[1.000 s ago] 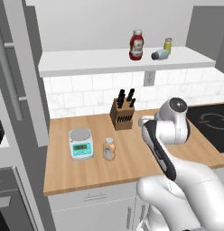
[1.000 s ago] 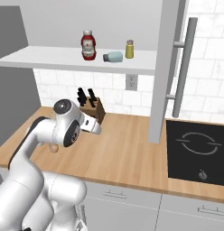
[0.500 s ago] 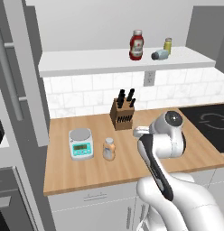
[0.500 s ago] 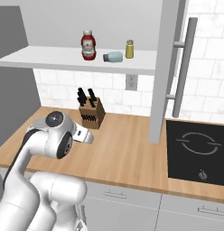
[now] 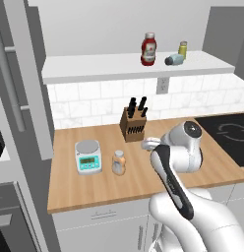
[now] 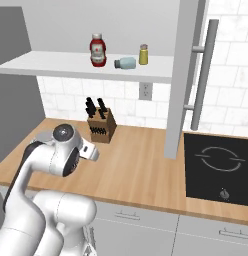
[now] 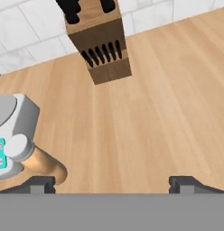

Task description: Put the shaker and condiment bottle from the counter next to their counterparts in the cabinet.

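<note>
The blue-grey shaker (image 5: 174, 59) (image 6: 125, 63) lies on its side on the cabinet shelf (image 5: 94, 67) (image 6: 51, 65), between the red ketchup bottle (image 5: 149, 48) (image 6: 97, 50) and the small yellow shaker (image 5: 183, 49) (image 6: 143, 54). The condiment bottle (image 5: 118, 163) stands on the wooden counter (image 5: 94, 189) beside a scale. In the hand view it shows at the lower left (image 7: 45, 166), just outside the left fingertip. My gripper (image 7: 113, 184) is open and holds nothing, looking down at bare counter (image 7: 154, 113) in front of the knife block.
A knife block (image 5: 133, 124) (image 6: 102, 126) (image 7: 102, 45) stands at the back of the counter. A small kitchen scale (image 5: 88, 156) (image 7: 7, 122) sits left of the bottle. A black cooktop (image 5: 227, 138) (image 6: 221, 165) lies to the right, next to a tall white panel (image 6: 183, 80).
The arm has folded downward, bringing the hand lower over the counter toward the condiment bottle. The gripper stays open. The shaker, bottles and scale have not moved.
</note>
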{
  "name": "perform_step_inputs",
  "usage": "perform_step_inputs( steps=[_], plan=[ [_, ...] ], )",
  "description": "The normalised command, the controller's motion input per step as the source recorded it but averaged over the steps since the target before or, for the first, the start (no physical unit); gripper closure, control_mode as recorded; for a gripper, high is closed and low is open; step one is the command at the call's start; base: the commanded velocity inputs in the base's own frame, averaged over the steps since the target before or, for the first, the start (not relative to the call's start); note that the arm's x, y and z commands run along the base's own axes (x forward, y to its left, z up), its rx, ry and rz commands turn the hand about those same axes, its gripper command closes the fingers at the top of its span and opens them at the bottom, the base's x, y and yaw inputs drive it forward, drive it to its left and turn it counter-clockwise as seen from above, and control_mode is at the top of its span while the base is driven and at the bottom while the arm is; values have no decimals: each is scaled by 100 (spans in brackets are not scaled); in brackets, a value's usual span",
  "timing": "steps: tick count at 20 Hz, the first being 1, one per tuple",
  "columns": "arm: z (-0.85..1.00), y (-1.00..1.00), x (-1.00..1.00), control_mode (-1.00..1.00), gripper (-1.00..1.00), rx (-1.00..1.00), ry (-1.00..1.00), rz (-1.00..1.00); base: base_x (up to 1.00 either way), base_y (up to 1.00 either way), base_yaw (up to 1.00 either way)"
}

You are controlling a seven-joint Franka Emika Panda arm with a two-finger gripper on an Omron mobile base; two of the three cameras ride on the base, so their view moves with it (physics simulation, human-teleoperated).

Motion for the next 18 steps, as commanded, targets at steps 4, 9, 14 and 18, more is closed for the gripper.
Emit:
perform_step_inputs(
  steps=[4, 9, 14, 18],
  plan=[
    [0, 26, 0, -100, -100, 3, 7, 5, 0, 0, 0],
    [0, 30, 0, -100, -100, 0, 3, 6, 0, 0, 0],
    [0, 31, 0, -100, -100, 0, 3, 6, 0, 0, 0],
    [0, 30, 0, -100, -100, 0, 2, 7, 0, 0, 0]
  ],
)
